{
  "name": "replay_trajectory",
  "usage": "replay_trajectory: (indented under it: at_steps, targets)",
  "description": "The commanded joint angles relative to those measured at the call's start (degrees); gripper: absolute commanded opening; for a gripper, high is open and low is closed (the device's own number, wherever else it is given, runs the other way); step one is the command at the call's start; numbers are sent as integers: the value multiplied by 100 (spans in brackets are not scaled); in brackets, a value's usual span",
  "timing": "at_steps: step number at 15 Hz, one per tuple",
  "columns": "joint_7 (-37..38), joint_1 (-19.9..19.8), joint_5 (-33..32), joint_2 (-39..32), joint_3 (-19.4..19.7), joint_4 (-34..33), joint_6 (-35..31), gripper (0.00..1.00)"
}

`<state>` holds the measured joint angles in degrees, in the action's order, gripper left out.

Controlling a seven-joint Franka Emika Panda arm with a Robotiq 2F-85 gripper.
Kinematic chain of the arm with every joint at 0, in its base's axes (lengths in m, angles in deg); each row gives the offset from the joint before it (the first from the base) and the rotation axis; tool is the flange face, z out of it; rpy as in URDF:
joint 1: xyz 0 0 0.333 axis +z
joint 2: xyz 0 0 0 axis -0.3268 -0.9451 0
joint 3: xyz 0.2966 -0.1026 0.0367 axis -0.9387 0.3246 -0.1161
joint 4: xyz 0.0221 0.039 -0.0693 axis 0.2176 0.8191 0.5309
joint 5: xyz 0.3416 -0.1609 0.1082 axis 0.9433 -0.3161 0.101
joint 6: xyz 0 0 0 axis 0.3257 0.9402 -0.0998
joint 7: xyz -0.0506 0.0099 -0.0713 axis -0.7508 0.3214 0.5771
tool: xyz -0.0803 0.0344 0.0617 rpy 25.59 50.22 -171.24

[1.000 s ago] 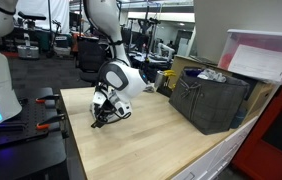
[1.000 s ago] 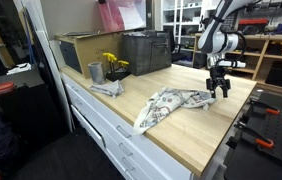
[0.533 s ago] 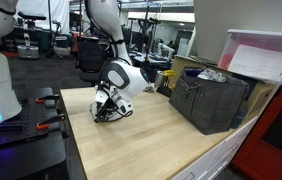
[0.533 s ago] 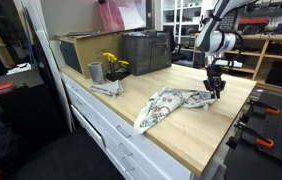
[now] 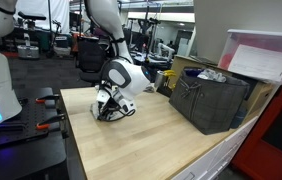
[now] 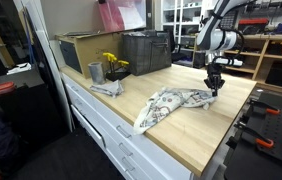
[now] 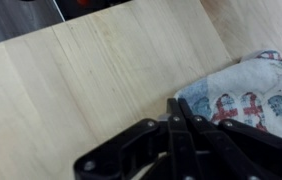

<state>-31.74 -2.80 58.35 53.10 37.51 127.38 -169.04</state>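
Cloth is what the arm works on: a crumpled white cloth with red and blue printed pictures (image 6: 171, 103) lies on the light wooden tabletop (image 6: 196, 135), well apart from the dark grey fabric tote bag (image 6: 146, 52) and the yellow flowers (image 6: 111, 63) near the wall. The black Robotiq gripper (image 6: 216, 88) stands low at one end of the cloth, pointing down. In the wrist view its jaws are pressed together exactly at the border of the cloth (image 7: 246, 95), so I judge that they pinch its edge. The step in hand seems to be the grasp itself. The next move calls for a slow, straight lift, I think, because such a thin fold can slip out while the rest drags over the wood.
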Motion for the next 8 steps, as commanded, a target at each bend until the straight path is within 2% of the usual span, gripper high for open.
replay_trajectory:
  at_steps: [1, 5, 8]
  targets:
    - [48, 68, -229, 597, 226, 204, -394, 1]
    - [570, 273, -1142, 981, 754, 252, -1205, 1]
    - [1208, 518, -2148, 1099, 1194, 338, -1890, 1]
